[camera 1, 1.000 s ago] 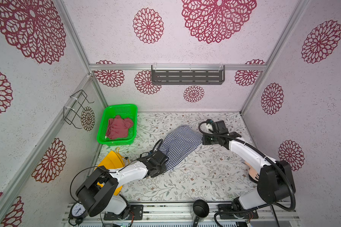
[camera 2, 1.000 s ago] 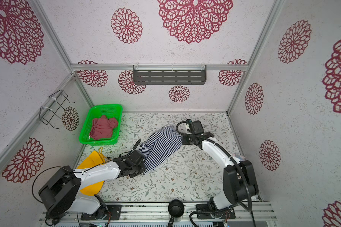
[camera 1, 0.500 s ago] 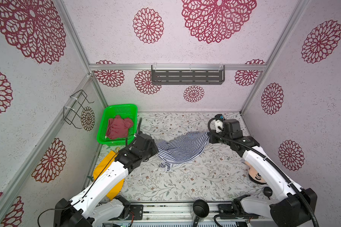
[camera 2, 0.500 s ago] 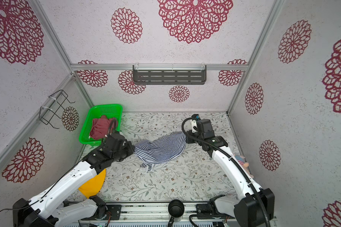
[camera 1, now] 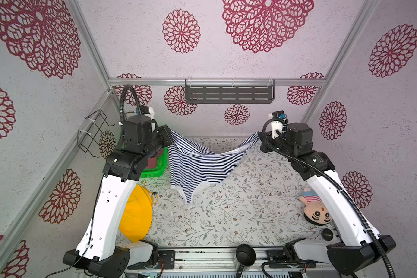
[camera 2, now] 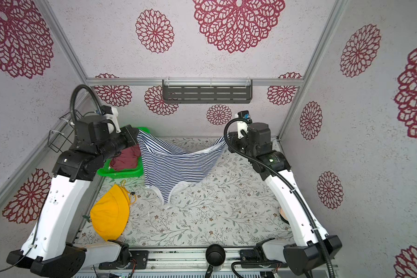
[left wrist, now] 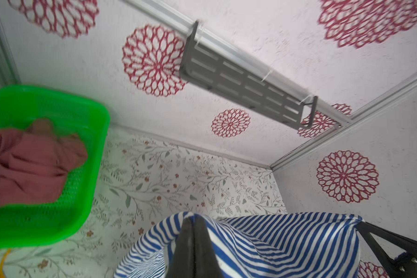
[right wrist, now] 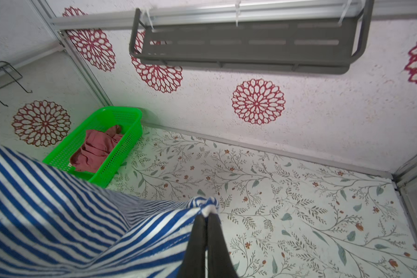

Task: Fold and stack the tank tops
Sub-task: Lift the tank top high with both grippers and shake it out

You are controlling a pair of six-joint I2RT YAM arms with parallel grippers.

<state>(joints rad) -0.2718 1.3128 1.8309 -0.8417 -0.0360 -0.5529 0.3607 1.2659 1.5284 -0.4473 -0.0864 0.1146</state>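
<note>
both arms have swung up n apart since a sec ago, so the striped tank top (camera 1: 198, 166) hangs spread over the table (camera 1: 238, 216) btwn left gripper (camera 1: 170, 139) n right gripper (camera 1: 259, 138), each clamped on a corner; nothing folded yet, rose-red tank top (camera 2: 125, 158) crumpled in green basket (camera 2: 121, 175).

White arm shells (camera 1: 108, 207), black joints (camera 1: 125, 163), ribbed black cables (camera 1: 124, 101).

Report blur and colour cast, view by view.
Left wrist view: motion-smeared; wall flowers and the rose tank top in the green basket look soft. Right wrist view: sharper, grey shelf slightly smeared, green tint on the wall by the basket. Both top views: crisp, evenly lit striped tank top.
</note>
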